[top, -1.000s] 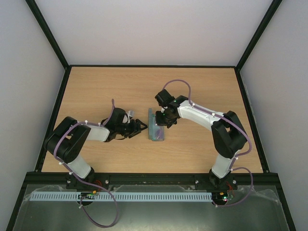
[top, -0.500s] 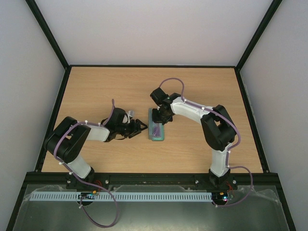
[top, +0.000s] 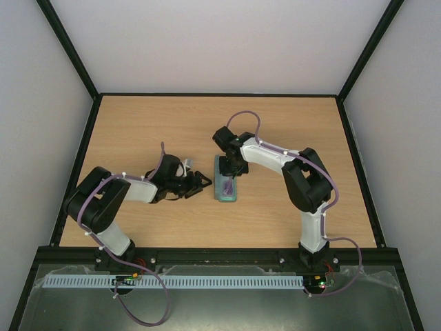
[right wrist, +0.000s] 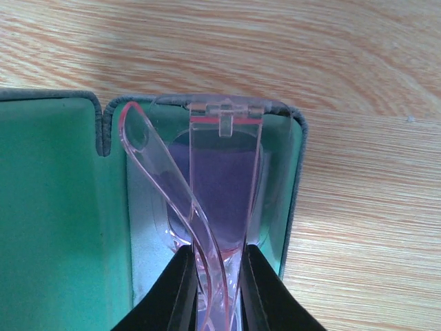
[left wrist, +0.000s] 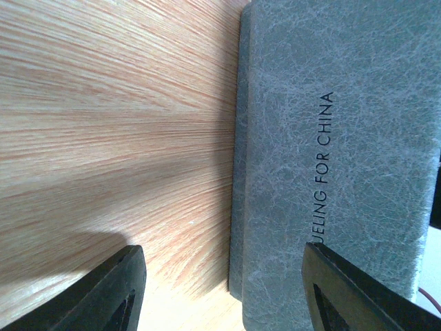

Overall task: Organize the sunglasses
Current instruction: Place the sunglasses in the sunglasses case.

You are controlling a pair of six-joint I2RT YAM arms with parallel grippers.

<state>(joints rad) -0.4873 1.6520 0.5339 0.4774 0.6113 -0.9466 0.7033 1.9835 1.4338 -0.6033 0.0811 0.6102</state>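
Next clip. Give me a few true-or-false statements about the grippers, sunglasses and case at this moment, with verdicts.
1. The right gripper is shut on the sunglasses. True.
2. The case is closed. False: it lies open, its green lining showing.
3. The left gripper is clamped on the sunglasses. False: its jaws stand open and empty beside the case.
4. The case's outside is grey with printed lettering. True.
5. The sunglasses lie on bare table, far from the case. False: they are at the open case's inner compartment.
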